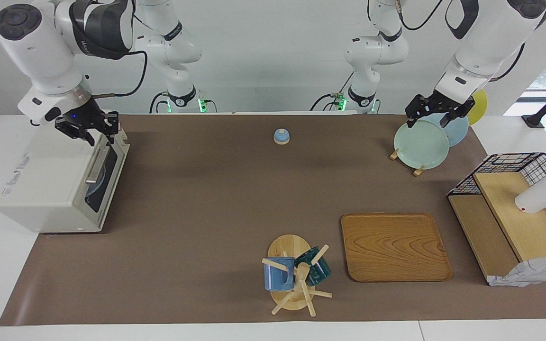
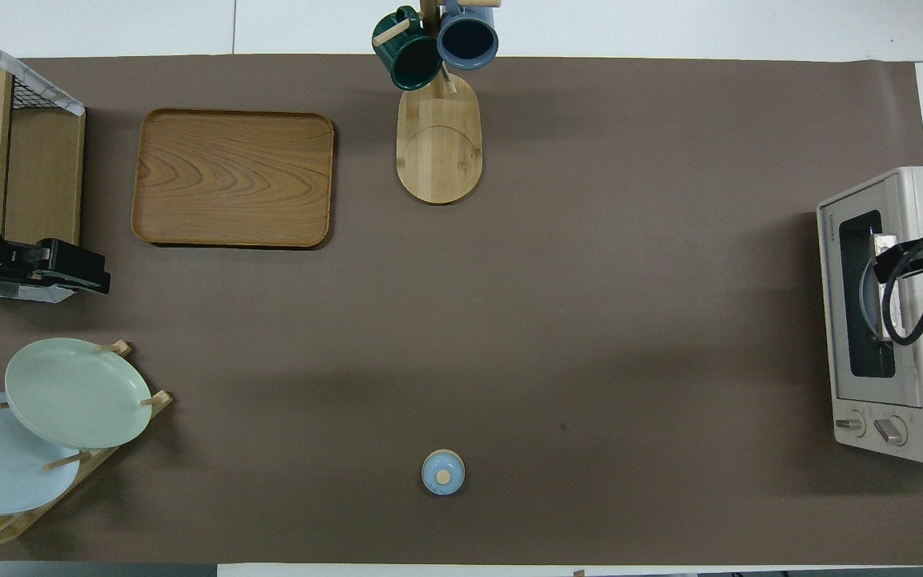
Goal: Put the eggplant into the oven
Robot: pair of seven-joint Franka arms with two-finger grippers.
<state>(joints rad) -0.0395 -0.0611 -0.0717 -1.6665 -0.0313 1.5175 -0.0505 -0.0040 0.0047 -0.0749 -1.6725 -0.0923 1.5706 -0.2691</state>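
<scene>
Right gripper (image 1: 90, 127) empty, fingers parted, above boxy cream oven (image 1: 50, 182) with shut glass door, left gripper (image 1: 436, 111) spread between plates (image 1: 421, 144) and shelf.

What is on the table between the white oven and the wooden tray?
Mostly bare brown mat, as the overhead view shows. Between the oven and the wooden tray are only a small blue round object and the mug rack, with its blue and green mugs, close beside the tray.
</scene>
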